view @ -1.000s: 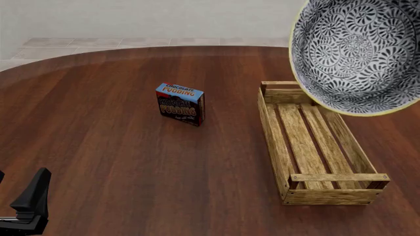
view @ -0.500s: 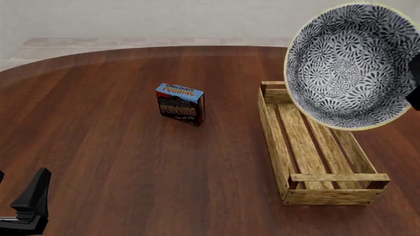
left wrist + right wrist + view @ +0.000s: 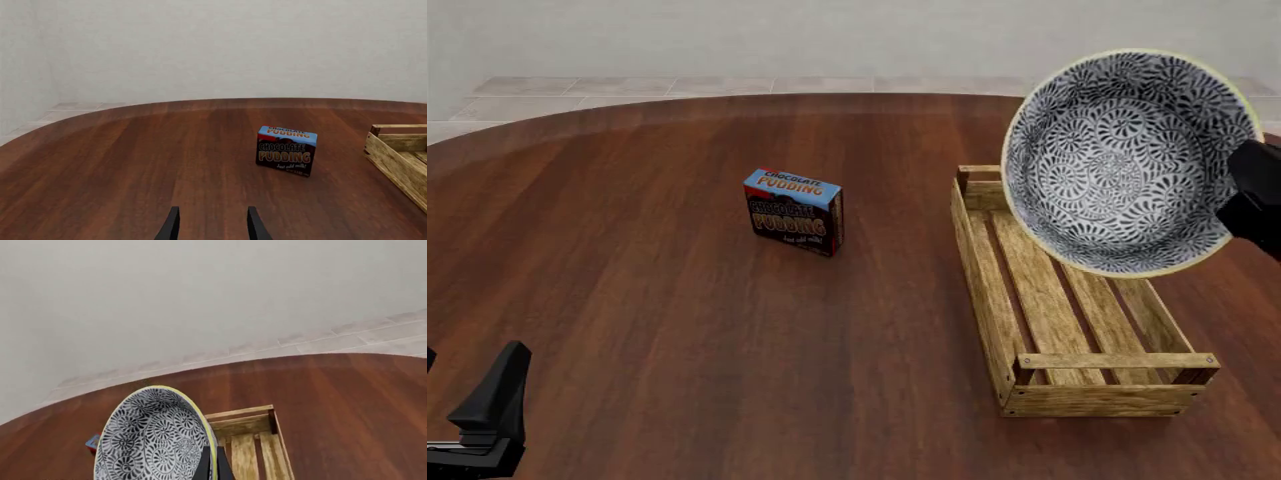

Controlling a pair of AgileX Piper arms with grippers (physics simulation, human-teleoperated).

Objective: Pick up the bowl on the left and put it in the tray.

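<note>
The right tool [image 3: 212, 462] is pinching the bowl [image 3: 1124, 162] by its rim, holding it tilted above the tray's [image 3: 982, 280] far end (pudding box [image 3: 793, 211] standing well apart) while the left tool [image 3: 211, 226] is idling over the surface [image 3: 667, 330], parted and empty.

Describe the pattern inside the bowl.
Dense dark blue swirling floral motifs on white, with a pale yellow rim; the bowl shows best in the front view.

Above tray [image 3: 988, 262]: the bowl [image 3: 1121, 162] hangs tilted over the far end; the near slats lie uncovered.
Table centre: the pudding box [image 3: 793, 211] stands alone, well apart from the tray.
Near-left table: open wood around the left gripper [image 3: 212, 227].
</note>
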